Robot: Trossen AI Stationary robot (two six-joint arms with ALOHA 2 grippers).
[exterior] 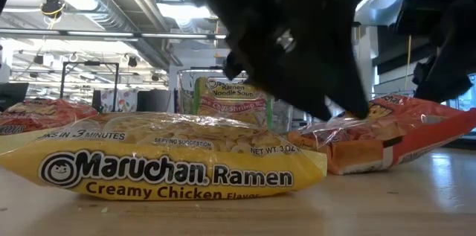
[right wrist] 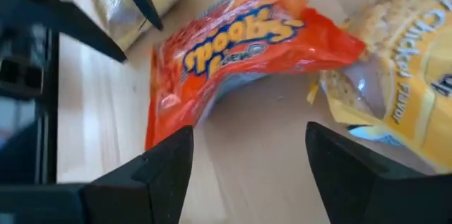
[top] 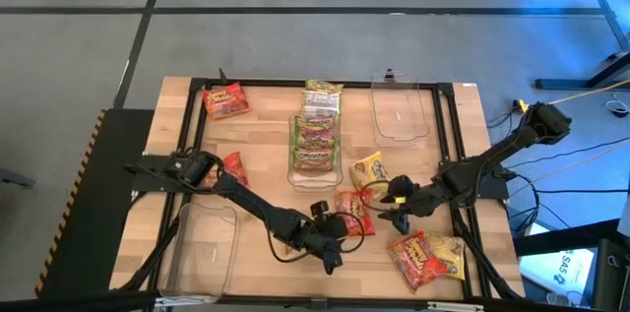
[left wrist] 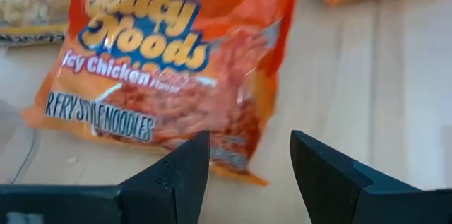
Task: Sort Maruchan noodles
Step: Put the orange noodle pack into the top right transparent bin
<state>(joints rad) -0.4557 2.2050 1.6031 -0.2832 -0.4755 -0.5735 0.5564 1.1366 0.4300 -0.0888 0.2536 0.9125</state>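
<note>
Right, both end effectors part open, left one holding nothing. Left end effector [top: 331, 256] low over worktop [top: 266, 140] near front edge, red packet [top: 352, 212] just ahead. Right end effector [top: 391, 197] beside same packet. Green packets [top: 315, 140] in centre bin [top: 292, 169].
</note>
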